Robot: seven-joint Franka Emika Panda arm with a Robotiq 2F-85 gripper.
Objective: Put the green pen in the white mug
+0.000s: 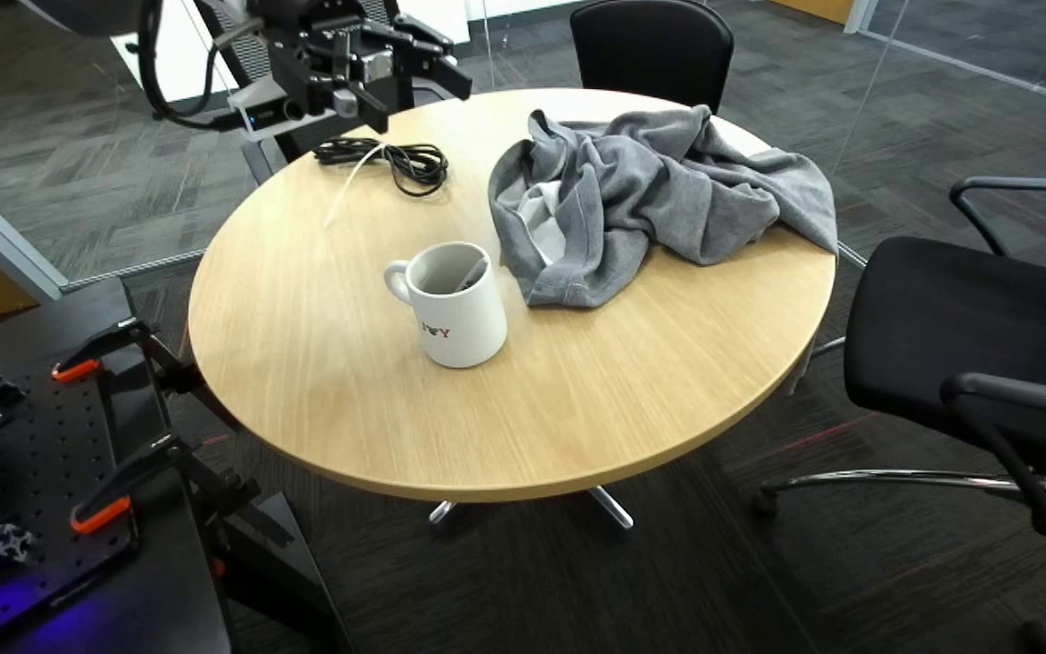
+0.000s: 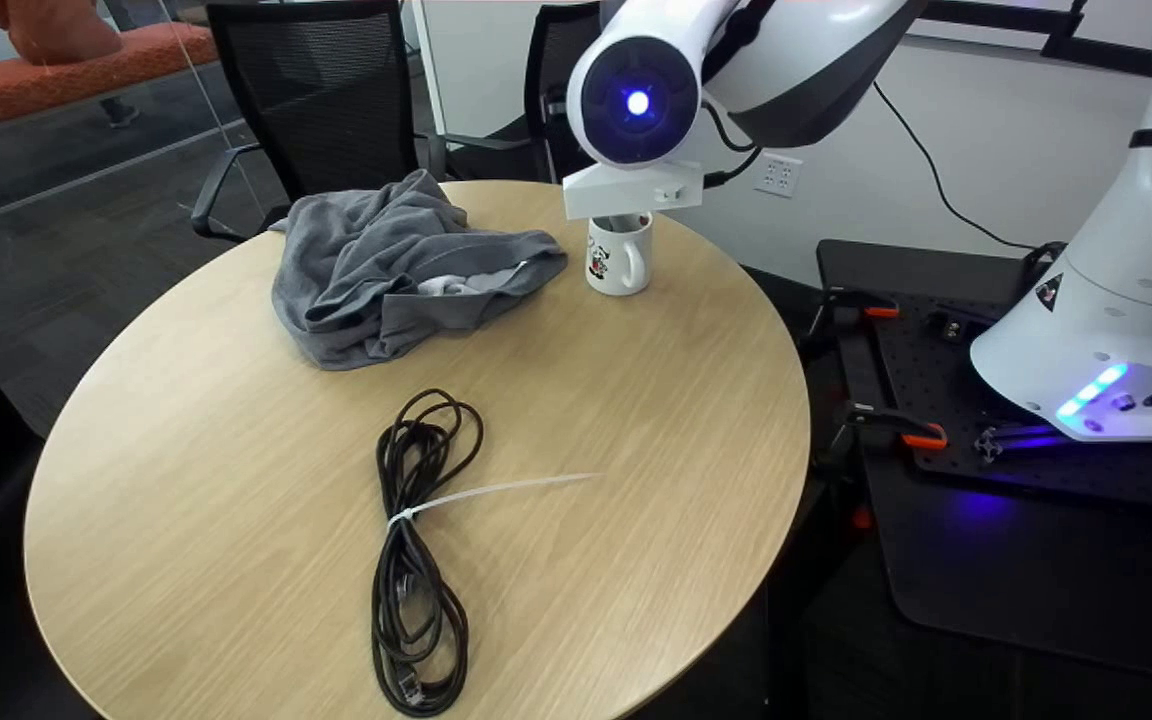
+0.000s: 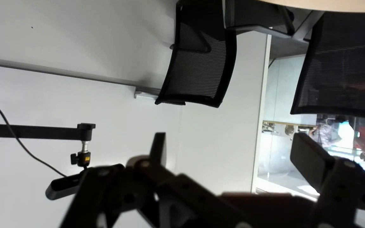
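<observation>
The white mug [image 1: 464,329] stands upright on the round wooden table. It has small dark and red marks on its side and its handle on one side. It also shows in an exterior view [image 2: 608,262], partly under the arm. A thin stick-like thing [image 1: 473,272] leans inside the mug; it looks greyish, so I cannot tell if it is the green pen. No clearly green pen shows elsewhere. My gripper [image 1: 421,102] is open and empty, raised above the table edge and apart from the mug. In the wrist view its fingers [image 3: 229,145] are wide apart with nothing between them.
A black cable coil [image 2: 414,560] with a white tie lies on the table [image 2: 636,420]. A crumpled grey cloth [image 1: 650,191] lies beside the mug. Black chairs [image 1: 655,50] stand around the table. The robot's black stand [image 2: 946,560] is near the table edge.
</observation>
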